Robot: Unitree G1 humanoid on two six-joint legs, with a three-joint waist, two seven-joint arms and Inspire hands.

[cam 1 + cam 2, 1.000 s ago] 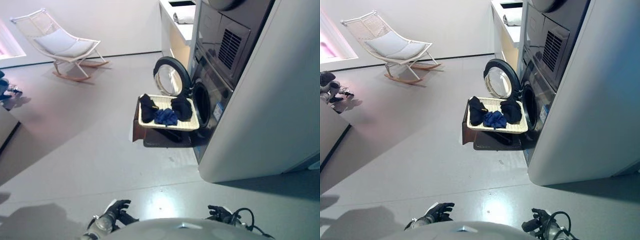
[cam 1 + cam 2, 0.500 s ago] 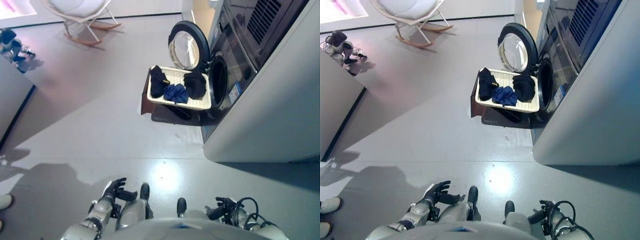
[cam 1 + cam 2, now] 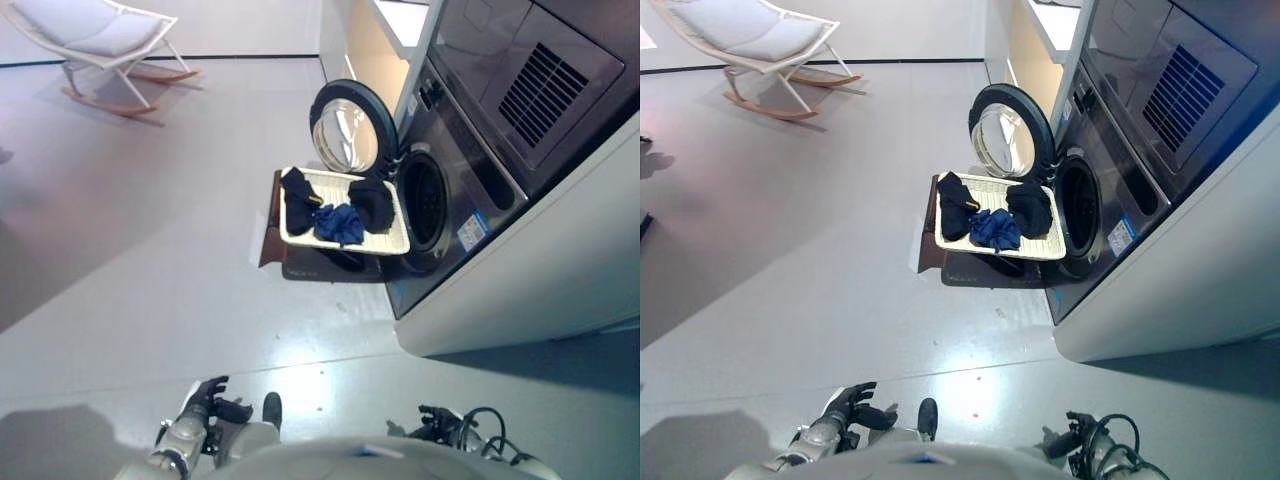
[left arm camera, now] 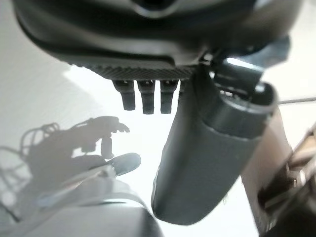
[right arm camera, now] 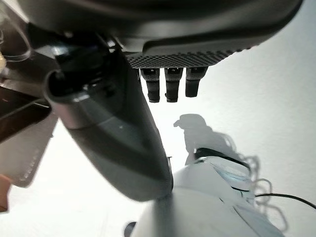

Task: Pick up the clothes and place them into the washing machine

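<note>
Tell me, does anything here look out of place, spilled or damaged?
Nothing stands out. The white basket sits level on its dark stand beside the open washing machine door, with the dark and blue clothes all inside it. Both hands, left and right, hang low, holding nothing.

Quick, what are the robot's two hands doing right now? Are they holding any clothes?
Left hand: open, holding nothing, low by the robot's side.
Right hand: open, holding nothing.
The clothes lie in the basket.
</note>
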